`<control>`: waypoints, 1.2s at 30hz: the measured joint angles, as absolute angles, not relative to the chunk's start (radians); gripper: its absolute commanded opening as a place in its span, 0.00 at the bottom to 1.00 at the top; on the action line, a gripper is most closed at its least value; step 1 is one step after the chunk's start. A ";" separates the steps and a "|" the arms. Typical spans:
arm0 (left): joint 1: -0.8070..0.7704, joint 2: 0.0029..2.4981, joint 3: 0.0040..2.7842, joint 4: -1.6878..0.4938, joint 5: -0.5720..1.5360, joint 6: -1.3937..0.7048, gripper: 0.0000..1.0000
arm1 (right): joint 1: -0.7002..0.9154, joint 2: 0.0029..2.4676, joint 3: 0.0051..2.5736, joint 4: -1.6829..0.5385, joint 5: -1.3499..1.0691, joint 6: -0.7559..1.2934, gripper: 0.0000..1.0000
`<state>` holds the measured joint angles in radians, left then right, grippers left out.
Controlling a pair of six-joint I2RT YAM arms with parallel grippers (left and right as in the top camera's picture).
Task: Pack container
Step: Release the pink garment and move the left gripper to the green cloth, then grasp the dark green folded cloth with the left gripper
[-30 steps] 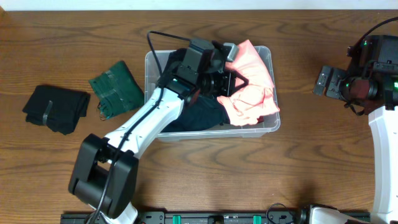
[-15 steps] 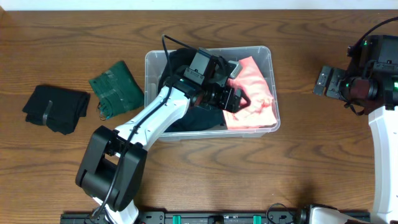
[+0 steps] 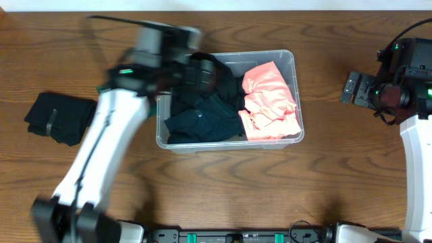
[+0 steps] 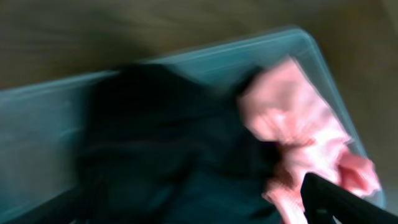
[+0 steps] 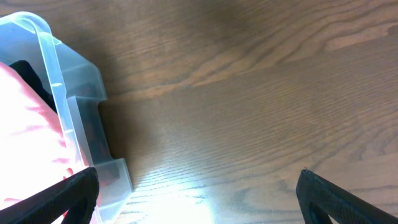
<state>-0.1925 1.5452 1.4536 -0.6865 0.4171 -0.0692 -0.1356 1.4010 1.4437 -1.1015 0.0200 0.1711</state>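
The container point(image 3: 291, 138) is a clear plastic bin at the table's middle. In it lie a pink garment point(image 3: 271, 102) on the right and dark garments point(image 3: 202, 111) on the left. My left gripper point(image 3: 201, 70) is blurred with motion above the bin's back left corner, open and holding nothing. The left wrist view looks down on the container point(image 4: 37, 106), the dark garments point(image 4: 161, 149) and the pink garment point(image 4: 298, 130), past my open left gripper point(image 4: 180, 202). My right gripper point(image 3: 354, 88) hangs open over bare wood to the right of the container point(image 5: 56, 93).
A folded black garment point(image 3: 61, 118) lies on the table at the far left. The blurred left arm point(image 3: 101, 148) crosses the table between it and the bin and covers what lies beneath. The right arm point(image 3: 415, 148) stands at the right edge.
My left gripper has opened and let go of the pink garment, which now lies in the bin. The left arm has swung back and to the left. The right arm has not moved.
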 measured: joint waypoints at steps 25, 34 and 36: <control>0.390 1.972 1.413 -0.733 0.416 0.002 0.98 | -0.136 1.401 1.444 -1.102 0.022 0.171 0.99; 0.390 2.046 1.413 -0.728 0.513 0.027 0.93 | -0.136 1.401 1.444 -1.101 0.022 0.171 0.99; 0.390 2.046 1.413 -0.733 0.518 0.028 0.92 | -0.136 1.401 1.444 -1.102 0.022 0.171 0.99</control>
